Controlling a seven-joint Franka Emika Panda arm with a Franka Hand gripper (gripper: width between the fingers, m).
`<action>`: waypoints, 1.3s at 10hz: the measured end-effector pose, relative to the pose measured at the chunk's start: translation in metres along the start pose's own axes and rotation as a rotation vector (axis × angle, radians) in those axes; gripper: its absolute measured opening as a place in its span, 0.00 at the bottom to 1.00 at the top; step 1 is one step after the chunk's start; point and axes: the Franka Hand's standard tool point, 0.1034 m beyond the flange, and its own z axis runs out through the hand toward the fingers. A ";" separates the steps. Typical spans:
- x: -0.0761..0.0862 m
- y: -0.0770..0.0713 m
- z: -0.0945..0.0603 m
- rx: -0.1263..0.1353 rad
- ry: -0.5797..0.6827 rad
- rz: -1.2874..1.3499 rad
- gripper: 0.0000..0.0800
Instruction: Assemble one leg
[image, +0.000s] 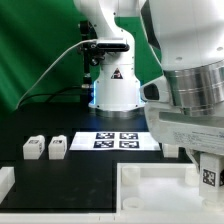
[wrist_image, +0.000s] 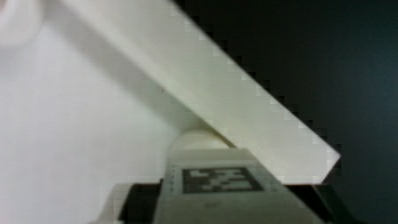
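My gripper (image: 207, 170) is shut on a leg (image: 209, 180), a small white post with a black-and-white tag. It holds the leg over the right corner of the large white tray-like body (image: 150, 188) at the front. In the wrist view the leg (wrist_image: 221, 178) sits between the dark fingers (wrist_image: 146, 203), with the gripper (wrist_image: 217, 206) closed around it. Its far end is close to a raised wall of the body (wrist_image: 249, 100). I cannot tell whether leg and body touch. Two more legs (image: 33, 147) (image: 57, 147) lie on the black table at the exterior view's left.
The marker board (image: 120, 140) lies flat behind the body, in front of the robot base (image: 113, 88). Another white piece (image: 5, 182) shows at the exterior view's lower left edge. My arm fills the exterior view's right side.
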 end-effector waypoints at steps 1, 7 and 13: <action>-0.001 0.000 0.000 0.001 -0.001 0.058 0.36; 0.000 -0.003 0.002 0.061 -0.026 0.413 0.61; -0.016 -0.002 -0.015 -0.024 -0.003 -0.118 0.81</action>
